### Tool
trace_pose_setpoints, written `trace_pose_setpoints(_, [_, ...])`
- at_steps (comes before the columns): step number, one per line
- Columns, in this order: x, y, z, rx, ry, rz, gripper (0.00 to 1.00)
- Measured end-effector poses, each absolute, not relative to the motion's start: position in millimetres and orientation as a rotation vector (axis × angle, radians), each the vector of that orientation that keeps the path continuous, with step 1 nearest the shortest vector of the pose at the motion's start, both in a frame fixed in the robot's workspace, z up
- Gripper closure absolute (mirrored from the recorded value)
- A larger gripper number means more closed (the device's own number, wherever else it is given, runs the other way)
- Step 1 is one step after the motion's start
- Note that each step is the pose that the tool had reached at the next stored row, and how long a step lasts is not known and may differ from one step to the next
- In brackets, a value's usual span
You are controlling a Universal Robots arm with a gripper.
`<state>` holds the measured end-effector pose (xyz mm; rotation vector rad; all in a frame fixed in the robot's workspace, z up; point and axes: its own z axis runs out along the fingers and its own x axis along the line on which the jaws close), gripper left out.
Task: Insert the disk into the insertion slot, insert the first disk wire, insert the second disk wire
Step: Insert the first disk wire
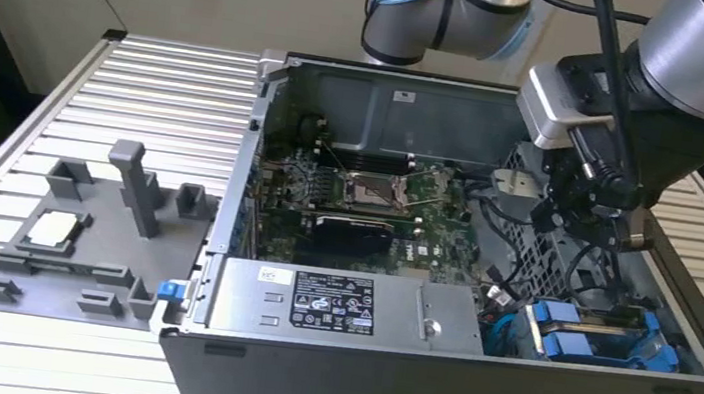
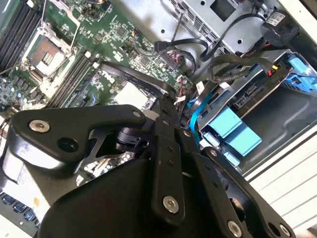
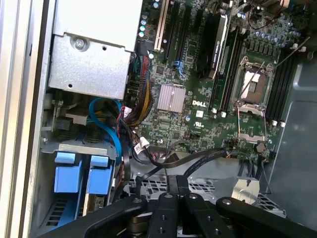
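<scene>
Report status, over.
Gripper hangs beside the drive cage. Two blue-framed disks sit inside it. Loose black cables lie beside the cage.

2 blue-framed disks (image 1: 566, 344), 1 power-supply box (image 1: 332, 305), 1 motherboard (image 1: 366, 199), 1 fixture (image 1: 91, 246).

Bright blue is seen on the disk (image 1: 572, 343) carrier, green on the motherboard (image 1: 441, 218), grey on the white-labelled power-supply box (image 1: 445, 319).

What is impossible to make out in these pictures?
- Exterior view: the part of the metal panel behind the gripper, covered by it.
- First wrist view: the blue-framed disks, cut off by the picture's edge.
- Second wrist view: much of the circuit board, hidden by the gripper.
- Exterior view: the power box label print, too small.
</scene>
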<state>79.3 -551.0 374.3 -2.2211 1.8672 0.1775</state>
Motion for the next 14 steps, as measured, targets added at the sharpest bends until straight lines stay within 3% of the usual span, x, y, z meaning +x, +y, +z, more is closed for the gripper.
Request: trace_pose_setpoints(14, [79.4,-550.7,374.3,-2.223,1.873,0.184,0.9])
